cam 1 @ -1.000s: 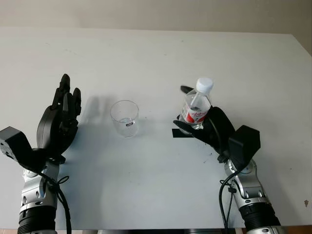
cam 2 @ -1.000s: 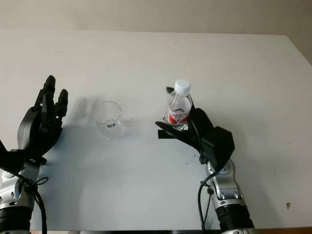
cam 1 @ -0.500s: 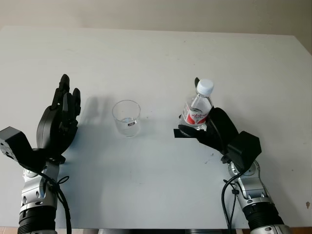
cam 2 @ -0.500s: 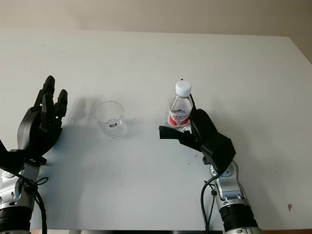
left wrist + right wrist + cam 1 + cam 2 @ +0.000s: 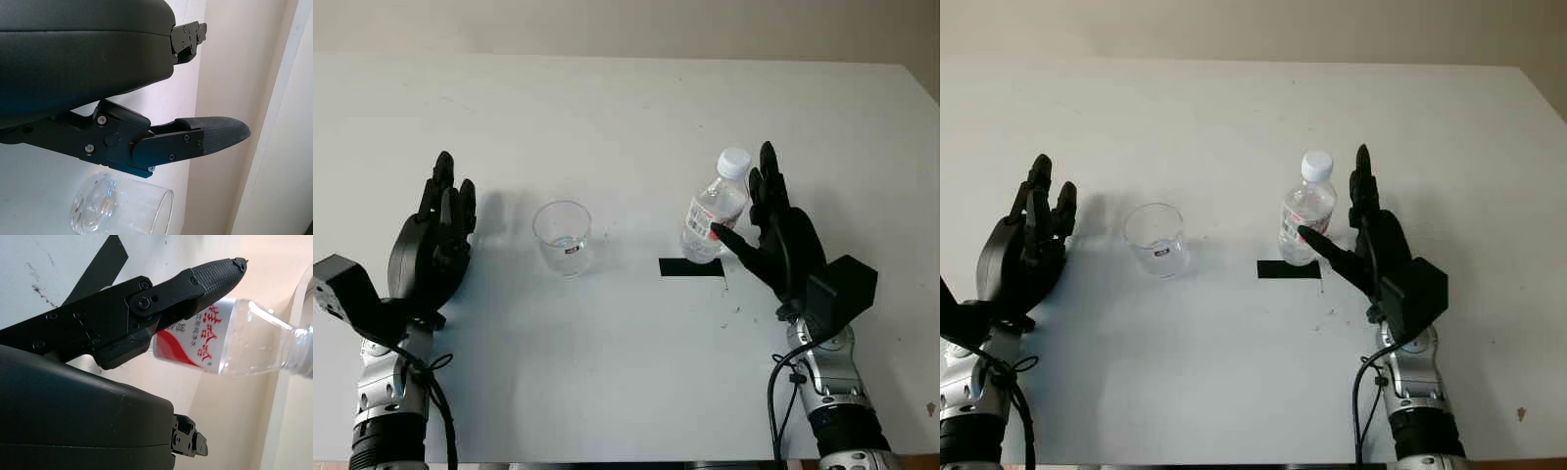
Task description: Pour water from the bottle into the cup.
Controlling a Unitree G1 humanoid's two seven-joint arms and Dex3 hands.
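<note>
A clear plastic water bottle [image 5: 711, 217] with a white cap and red label stands on the white table [image 5: 626, 108], at the right end of a black tape mark [image 5: 683, 267]. My right hand [image 5: 752, 208] is open just right of the bottle. Its thumb [image 5: 210, 278] points at the label, and I cannot tell whether it touches. Left of the bottle stands a clear cup [image 5: 563, 237] with a little water in the bottom. My left hand [image 5: 443, 213] is open, left of the cup and apart from it. The cup [image 5: 122, 210] lies below a finger [image 5: 210, 137] in the left wrist view.
The table's far edge meets a beige wall [image 5: 626, 24]. Its right edge [image 5: 922, 93] runs past my right arm. Small dark specks [image 5: 734, 311] mark the surface near the tape.
My right hand has let go of the bottle, opened and drawn to the right. The bottle still stands on the table by the tape. The left hand and the cup have stayed put.
</note>
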